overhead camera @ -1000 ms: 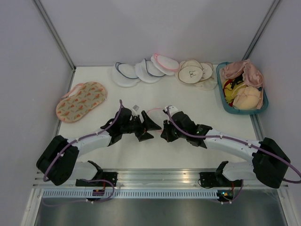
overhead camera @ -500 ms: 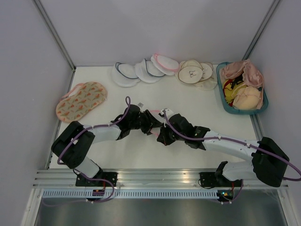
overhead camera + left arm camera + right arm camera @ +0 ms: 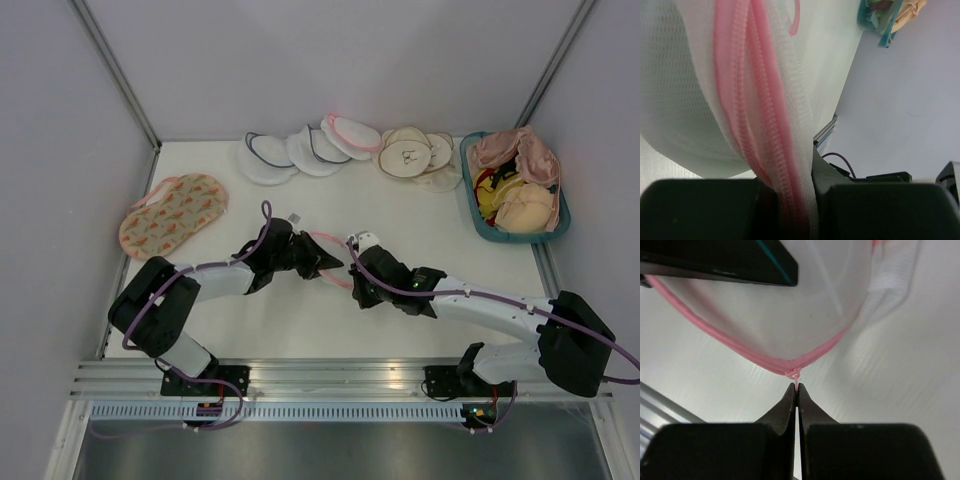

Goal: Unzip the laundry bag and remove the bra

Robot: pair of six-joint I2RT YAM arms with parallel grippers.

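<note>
At mid-table (image 3: 300, 325), between my two grippers: the laundry bag (image 3: 333, 255), white mesh with pink trim. My left gripper (image 3: 790, 192) is clamped on the bag's zipper edge (image 3: 760, 125). My right gripper (image 3: 797, 390), fingers pressed together, pinches the pink zipper pull (image 3: 797, 376) at the bag's near tip. Whether the bra is inside cannot be told. A dark mark on the cream pouch (image 3: 405, 153) at the far edge is too small to read.

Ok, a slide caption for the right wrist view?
Right gripper, jaws shut on the pink zipper pull of the laundry bag.
</note>
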